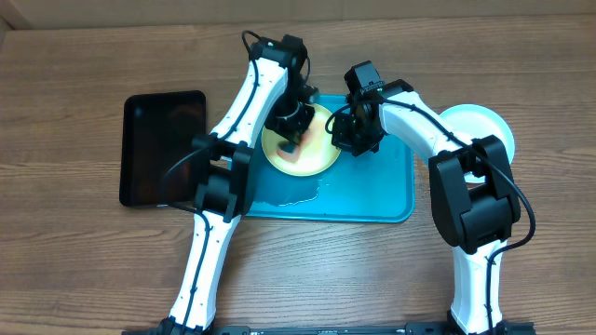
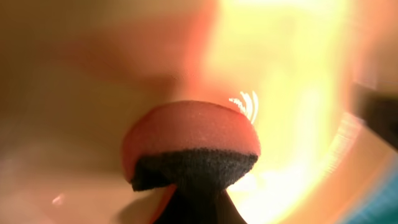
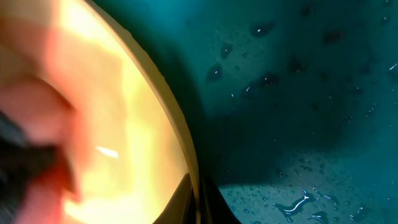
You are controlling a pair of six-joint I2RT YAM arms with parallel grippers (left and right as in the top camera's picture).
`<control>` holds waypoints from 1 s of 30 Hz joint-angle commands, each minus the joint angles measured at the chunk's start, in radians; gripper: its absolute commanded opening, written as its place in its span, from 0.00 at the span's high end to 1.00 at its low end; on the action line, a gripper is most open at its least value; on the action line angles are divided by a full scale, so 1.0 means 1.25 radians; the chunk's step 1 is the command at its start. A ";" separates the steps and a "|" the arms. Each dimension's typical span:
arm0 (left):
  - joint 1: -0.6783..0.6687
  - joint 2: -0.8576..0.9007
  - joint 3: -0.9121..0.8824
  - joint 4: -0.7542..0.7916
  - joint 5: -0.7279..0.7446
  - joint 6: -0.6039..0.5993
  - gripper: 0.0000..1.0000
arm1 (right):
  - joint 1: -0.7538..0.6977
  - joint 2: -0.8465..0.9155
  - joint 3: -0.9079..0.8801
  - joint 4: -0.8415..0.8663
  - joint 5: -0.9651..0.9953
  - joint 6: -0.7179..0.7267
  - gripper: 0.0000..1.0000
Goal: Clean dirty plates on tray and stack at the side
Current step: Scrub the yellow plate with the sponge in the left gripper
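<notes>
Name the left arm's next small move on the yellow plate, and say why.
Probably wipe the sponge sideways across the yellow plate: the left gripper presses it on the plate's face, reddish smear seems to show beside it, and the right gripper appears to steady the rim over the wet tray.

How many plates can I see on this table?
2: a pale yellow plate on the turquoise tray, and a white plate beside the tray's right edge. Another may be hidden under it.

Left arm (image 1: 207, 259) and right arm (image 1: 473, 284): white links, black joints; thin black cables (image 1: 177, 166) looping.
</notes>
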 commanded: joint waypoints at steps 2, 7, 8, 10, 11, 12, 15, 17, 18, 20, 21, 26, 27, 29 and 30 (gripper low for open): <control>-0.028 0.038 -0.018 0.017 0.167 0.116 0.96 | 0.002 0.029 -0.005 -0.007 0.020 -0.010 0.96; -0.023 0.038 -0.018 0.102 0.150 0.031 0.96 | 0.002 0.029 -0.005 -0.007 0.020 -0.010 0.96; -0.020 0.038 -0.018 0.126 0.131 -0.006 0.96 | 0.002 0.029 -0.005 -0.007 0.020 -0.010 0.96; -0.014 0.038 -0.018 0.173 0.067 -0.095 0.96 | 0.002 0.029 -0.005 -0.007 0.020 -0.010 0.96; -0.011 0.038 -0.018 0.195 0.016 -0.151 0.96 | 0.002 0.029 -0.005 -0.007 0.020 -0.010 0.96; -0.009 0.038 -0.018 0.210 -0.037 -0.202 0.96 | 0.002 0.029 -0.005 -0.007 0.020 -0.010 0.96; -0.004 0.038 -0.017 0.228 -0.249 -0.361 0.96 | 0.002 0.029 -0.005 -0.007 0.020 -0.010 0.96; -0.003 0.038 -0.017 0.216 -0.385 -0.437 0.96 | 0.002 0.029 -0.005 -0.006 0.020 -0.010 0.96; -0.003 0.038 -0.017 0.207 -0.433 -0.459 0.96 | 0.002 0.029 -0.005 -0.005 0.020 -0.010 0.96; -0.005 0.038 -0.017 0.179 -0.521 -0.494 0.96 | 0.002 0.029 -0.005 -0.004 0.020 -0.010 0.96; -0.007 0.038 -0.017 0.163 -0.561 -0.505 0.96 | 0.002 0.029 -0.005 -0.003 0.020 -0.010 0.96; -0.020 0.038 -0.018 0.086 -0.649 -0.515 0.96 | 0.002 0.029 -0.005 -0.001 0.020 -0.010 0.96; -0.022 0.038 -0.018 0.070 -0.645 -0.515 0.96 | 0.002 0.029 -0.005 -0.001 0.020 -0.010 0.96; -0.025 0.038 -0.018 0.036 -0.618 -0.504 0.96 | 0.002 0.029 -0.005 -0.001 0.020 -0.010 0.96; -0.027 0.038 -0.018 0.022 -0.590 -0.482 0.96 | 0.002 0.029 -0.005 -0.001 0.020 -0.010 0.96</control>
